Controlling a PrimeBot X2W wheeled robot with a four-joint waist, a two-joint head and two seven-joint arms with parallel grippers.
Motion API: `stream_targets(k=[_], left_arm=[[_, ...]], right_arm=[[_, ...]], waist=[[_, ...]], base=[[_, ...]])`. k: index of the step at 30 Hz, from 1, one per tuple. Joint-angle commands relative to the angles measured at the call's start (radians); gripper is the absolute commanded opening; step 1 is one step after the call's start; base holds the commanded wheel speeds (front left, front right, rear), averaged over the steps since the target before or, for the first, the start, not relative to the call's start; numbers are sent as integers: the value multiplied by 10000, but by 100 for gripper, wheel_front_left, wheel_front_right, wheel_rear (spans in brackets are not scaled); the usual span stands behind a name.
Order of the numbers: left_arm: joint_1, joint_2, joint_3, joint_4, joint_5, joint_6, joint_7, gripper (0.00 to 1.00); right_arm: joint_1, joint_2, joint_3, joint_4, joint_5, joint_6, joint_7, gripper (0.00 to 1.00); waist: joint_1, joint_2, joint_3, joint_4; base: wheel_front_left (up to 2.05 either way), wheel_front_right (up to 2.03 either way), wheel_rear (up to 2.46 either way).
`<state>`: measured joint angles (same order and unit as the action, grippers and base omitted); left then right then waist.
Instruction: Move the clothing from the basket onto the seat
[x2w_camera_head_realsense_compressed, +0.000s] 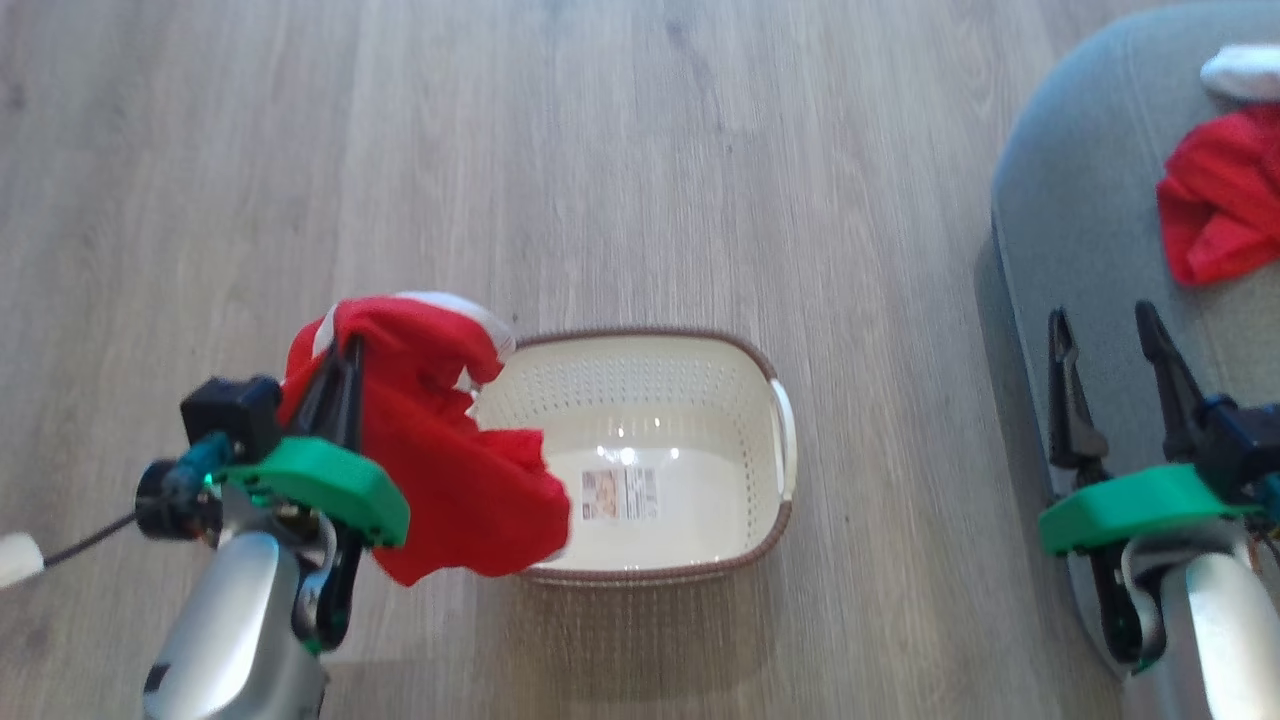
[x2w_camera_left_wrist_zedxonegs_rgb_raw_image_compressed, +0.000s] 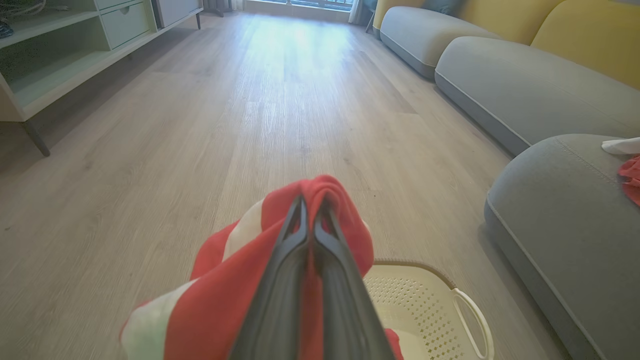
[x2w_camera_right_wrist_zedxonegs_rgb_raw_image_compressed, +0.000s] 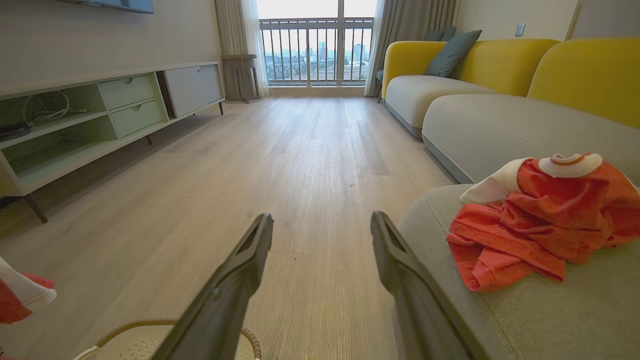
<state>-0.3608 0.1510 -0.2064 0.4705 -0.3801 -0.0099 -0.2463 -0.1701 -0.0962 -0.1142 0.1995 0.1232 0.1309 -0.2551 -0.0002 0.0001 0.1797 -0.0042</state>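
A red garment (x2w_camera_head_realsense_compressed: 440, 470) with white panels hangs from my left gripper (x2w_camera_head_realsense_compressed: 340, 360), which is shut on it above the left end of the basket (x2w_camera_head_realsense_compressed: 700, 400). The left wrist view shows the same cloth (x2w_camera_left_wrist_zedxonegs_rgb_raw_image_compressed: 220, 300) draped round the pinched fingers (x2w_camera_left_wrist_zedxonegs_rgb_raw_image_compressed: 295, 240). The cream basket holds nothing but a label on its floor. A second red and white garment (x2w_camera_head_realsense_compressed: 1220, 200) lies crumpled on the grey seat (x2w_camera_head_realsense_compressed: 1080, 200) at the right; it is also in the right wrist view (x2w_camera_right_wrist_zedxonegs_rgb_raw_image_compressed: 540, 220). My right gripper (x2w_camera_head_realsense_compressed: 1105, 335) stands open over the seat's near edge, holding nothing.
Pale wood floor (x2w_camera_head_realsense_compressed: 600, 150) surrounds the basket. Further grey sofa cushions (x2w_camera_right_wrist_zedxonegs_rgb_raw_image_compressed: 500, 125) with yellow backs line the right side, and a low cabinet (x2w_camera_right_wrist_zedxonegs_rgb_raw_image_compressed: 100, 115) runs along the left wall. A balcony window (x2w_camera_right_wrist_zedxonegs_rgb_raw_image_compressed: 315, 45) closes the far end.
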Motion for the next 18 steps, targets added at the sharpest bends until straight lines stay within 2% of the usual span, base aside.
stream_targets(k=[1, 7, 18], left_arm=[[-28, 330, 399, -518, -63, 92, 42, 0], [711, 470, 459, -1279, -146, 354, 363, 0], [1270, 652, 551, -2271, -279, 664, 754, 0]], right_arm=[[54, -161, 241, -258, -41, -2, -67, 100], [580, -125, 259, -162, -44, -2, -67, 100], [635, -83, 520, 14, 4, -2, -67, 100]], waist=[[2, -1, -531, 202], [2, -1, -1023, 196], [2, -1, -1222, 75]], base=[[0, 0, 0], [0, 0, 0], [0, 0, 0]])
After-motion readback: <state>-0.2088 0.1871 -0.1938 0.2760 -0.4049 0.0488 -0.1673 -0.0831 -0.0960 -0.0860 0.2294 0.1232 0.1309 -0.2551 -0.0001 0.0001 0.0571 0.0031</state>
